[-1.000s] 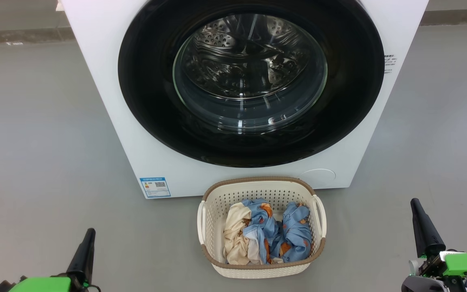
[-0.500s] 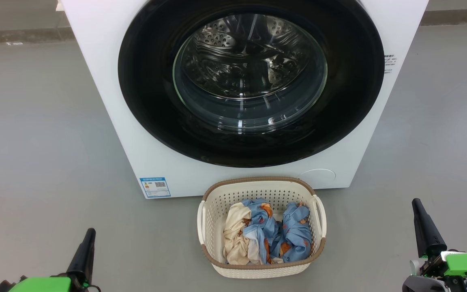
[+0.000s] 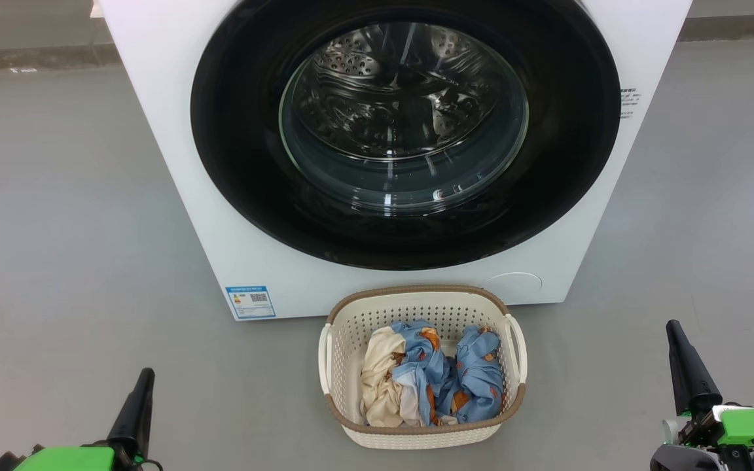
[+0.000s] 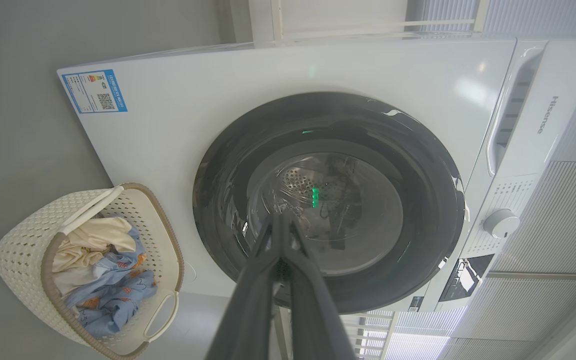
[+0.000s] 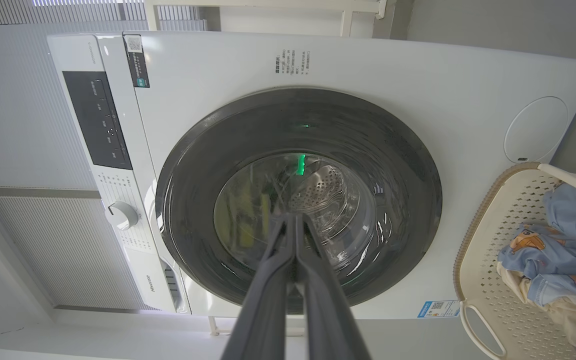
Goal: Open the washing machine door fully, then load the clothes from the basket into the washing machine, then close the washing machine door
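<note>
The washing machine door [image 3: 403, 131] is shut flush on the machine [image 3: 154, 98], behind the basket [image 3: 416, 292]. It is judged stiff and slippery, best hooked at the rim's edge; no handle is made out. The left gripper [image 3: 145, 379] and right gripper [image 3: 675, 332] are closed, empty.

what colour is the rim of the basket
Brown, woven-look, on the cream basket; clearest in head view.

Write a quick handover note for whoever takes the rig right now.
Left pincer: shut, empty, low at the left. Right pincer: shut, empty, low at the right.
Washing machine door is closed on the washing machine. Clothes lie in the basket, on the floor in front of it.
Done: nothing. Left: open door fully, load clothes, close door.
</note>
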Controlling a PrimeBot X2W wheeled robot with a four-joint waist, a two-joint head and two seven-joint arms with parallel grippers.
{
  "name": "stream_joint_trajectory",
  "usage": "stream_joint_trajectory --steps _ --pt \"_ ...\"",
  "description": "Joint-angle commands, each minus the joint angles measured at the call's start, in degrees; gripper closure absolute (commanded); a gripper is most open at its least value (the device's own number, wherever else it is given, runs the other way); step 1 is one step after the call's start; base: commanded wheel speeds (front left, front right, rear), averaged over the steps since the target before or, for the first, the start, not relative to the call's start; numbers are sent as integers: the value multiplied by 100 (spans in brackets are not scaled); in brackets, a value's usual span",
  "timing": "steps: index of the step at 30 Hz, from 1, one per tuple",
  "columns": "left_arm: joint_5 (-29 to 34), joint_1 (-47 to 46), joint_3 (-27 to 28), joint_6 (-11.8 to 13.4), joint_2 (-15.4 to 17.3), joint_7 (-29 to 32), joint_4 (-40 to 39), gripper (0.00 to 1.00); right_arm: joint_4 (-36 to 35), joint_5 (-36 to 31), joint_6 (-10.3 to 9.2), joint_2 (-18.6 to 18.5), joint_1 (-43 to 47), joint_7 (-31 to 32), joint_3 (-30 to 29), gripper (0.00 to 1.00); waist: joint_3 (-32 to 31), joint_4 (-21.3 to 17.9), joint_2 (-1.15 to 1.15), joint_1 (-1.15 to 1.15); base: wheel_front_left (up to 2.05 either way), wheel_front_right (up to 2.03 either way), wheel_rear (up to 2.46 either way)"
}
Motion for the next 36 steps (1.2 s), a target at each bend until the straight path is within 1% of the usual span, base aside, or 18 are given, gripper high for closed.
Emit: stream_joint_trajectory --steps 1,9,10,15,18,22,26,36 --pt "57 -270 196 1 84 18 -129 100 -135 -88 8 -29 -241 39 135 100 0 0 0 0 0 0 0" --pt "60 -270 200 1 81 22 -129 100 -135 -92 8 -26 -241 43 130 100 0 0 0 0 0 0 0" --pt "2 -1 10 0 -2 0 -1 0 0 -2 0 2 0 1 -11 0 0 0 0 0 0 0 0" --pt "8 197 -37 4 -97 -11 252 0 297 0 0 54 176 -9 -17 0 3 0 0 0 0 0 0" --pt "34 193 -47 4 -95 -43 228 0 281 -12 0 54 177 -36 -6 0 9 0 0 1 0 0 0" --pt "92 194 -72 3 -89 -110 190 0 259 -45 0 55 194 -99 18 0 -3 9 0 9 0 0 0" --pt "187 200 -86 2 -78 -175 154 0 243 -108 1 46 209 -165 48 0 5 15 0 1 0 0 0" --pt "586 182 -112 0 -54 -339 34 0 225 -532 1 11 180 -331 114 0 12 29 0 0 0 0 0"
